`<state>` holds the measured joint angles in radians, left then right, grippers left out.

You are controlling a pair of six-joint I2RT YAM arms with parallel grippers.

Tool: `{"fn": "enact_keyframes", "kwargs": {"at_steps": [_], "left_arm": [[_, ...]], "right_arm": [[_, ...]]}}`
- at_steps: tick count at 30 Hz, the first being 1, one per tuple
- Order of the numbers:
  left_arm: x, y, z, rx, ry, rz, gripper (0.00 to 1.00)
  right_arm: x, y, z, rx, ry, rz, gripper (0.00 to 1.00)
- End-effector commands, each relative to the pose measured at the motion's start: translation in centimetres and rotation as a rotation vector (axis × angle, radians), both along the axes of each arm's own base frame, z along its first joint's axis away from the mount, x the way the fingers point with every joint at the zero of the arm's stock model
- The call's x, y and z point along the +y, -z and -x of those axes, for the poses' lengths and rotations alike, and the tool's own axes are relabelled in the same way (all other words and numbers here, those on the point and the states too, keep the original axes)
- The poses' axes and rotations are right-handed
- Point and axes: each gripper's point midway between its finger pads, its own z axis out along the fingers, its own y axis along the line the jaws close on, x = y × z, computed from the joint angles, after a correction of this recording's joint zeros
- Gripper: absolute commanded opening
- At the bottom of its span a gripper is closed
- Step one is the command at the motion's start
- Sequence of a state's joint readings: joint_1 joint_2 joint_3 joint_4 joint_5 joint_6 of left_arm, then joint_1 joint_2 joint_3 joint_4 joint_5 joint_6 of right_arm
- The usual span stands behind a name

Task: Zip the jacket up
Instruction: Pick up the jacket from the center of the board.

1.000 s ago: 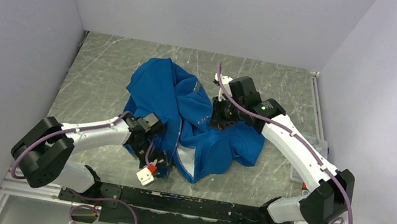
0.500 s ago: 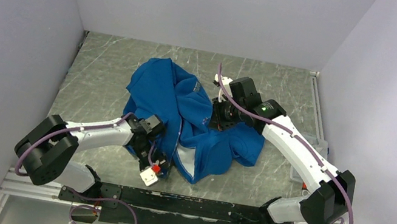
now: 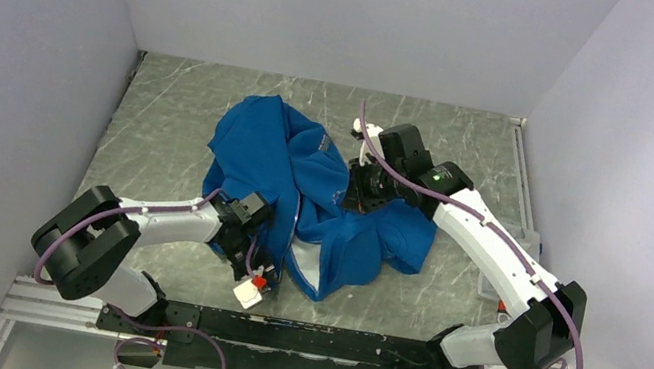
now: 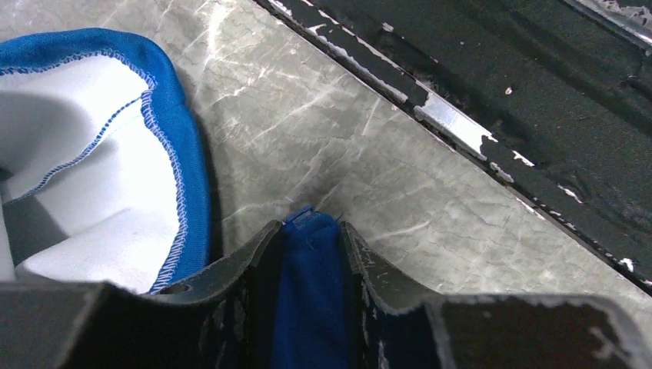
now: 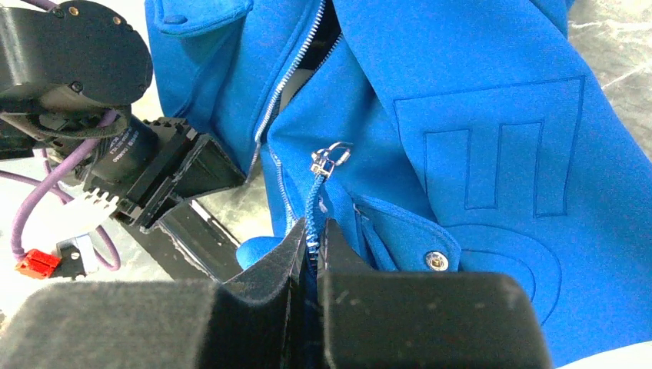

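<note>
Edging jacket point(image 3: 274, 145) slightly nearer for zip tension, left gripper point(image 4: 307, 231) jaws open around it, right gripper point(image 5: 311, 231) jaws pinching zipper point(image 5: 288, 84) below slider point(image 5: 327, 160).

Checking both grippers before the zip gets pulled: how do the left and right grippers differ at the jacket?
The left gripper is open around a plain blue fold of the jacket near the table's front edge; the right gripper pinches the zipper line just short of the silver pull. Beside the left gripper lies white lining; beside the right gripper, the blue outer face with a snap. Only the right one is shut on the jacket.
</note>
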<state>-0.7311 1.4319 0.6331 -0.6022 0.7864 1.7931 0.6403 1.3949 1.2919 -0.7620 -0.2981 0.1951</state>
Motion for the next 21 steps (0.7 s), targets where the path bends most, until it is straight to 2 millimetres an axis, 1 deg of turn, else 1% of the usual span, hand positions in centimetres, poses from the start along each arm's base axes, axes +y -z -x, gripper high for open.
{"fn": "enact_keyframes", "kwargs": {"at_steps": [1, 2, 3, 4, 7, 10, 13, 15, 18, 21], "left_arm": [[0.7, 1.2, -0.6, -0.039, -0.017, -0.046, 0.39], [0.6, 1.1, -0.7, -0.039, -0.023, -0.046, 0.43], [0.6, 1.0, -0.7, -0.035, -0.031, -0.049, 0.49], [0.6, 0.9, -0.7, -0.033, -0.031, -0.053, 0.53], [0.8, 0.5, -0.5, -0.026, -0.025, -0.057, 0.58], [0.8, 0.3, -0.8, -0.029, -0.044, -0.064, 0.59], [1.1, 0.6, -0.8, -0.015, -0.070, -0.096, 0.56], [1.3, 0.5, -0.9, 0.002, -0.093, -0.117, 0.54], [1.3, -0.3, -1.0, 0.043, -0.144, -0.145, 0.54], [1.3, -1.6, -0.8, 0.086, -0.173, -0.163, 0.55]], "right_arm": [[0.9, -2.6, -0.3, -0.047, -0.024, -0.058, 0.00], [0.9, -2.6, -0.2, -0.045, -0.025, -0.058, 0.00], [0.9, -2.6, -0.2, -0.043, -0.027, -0.057, 0.00], [0.9, -2.6, -0.1, -0.043, -0.030, -0.057, 0.00], [0.9, -2.7, 0.1, -0.041, -0.037, -0.061, 0.00], [1.1, -2.6, 0.2, -0.040, -0.040, -0.064, 0.00], [1.2, -2.7, 0.3, -0.040, -0.043, -0.067, 0.00], [1.2, -2.7, 0.4, -0.040, -0.045, -0.066, 0.00], [1.2, -2.6, 0.5, -0.040, -0.048, -0.068, 0.00], [1.1, -2.5, 0.5, -0.037, -0.048, -0.064, 0.00]]}}
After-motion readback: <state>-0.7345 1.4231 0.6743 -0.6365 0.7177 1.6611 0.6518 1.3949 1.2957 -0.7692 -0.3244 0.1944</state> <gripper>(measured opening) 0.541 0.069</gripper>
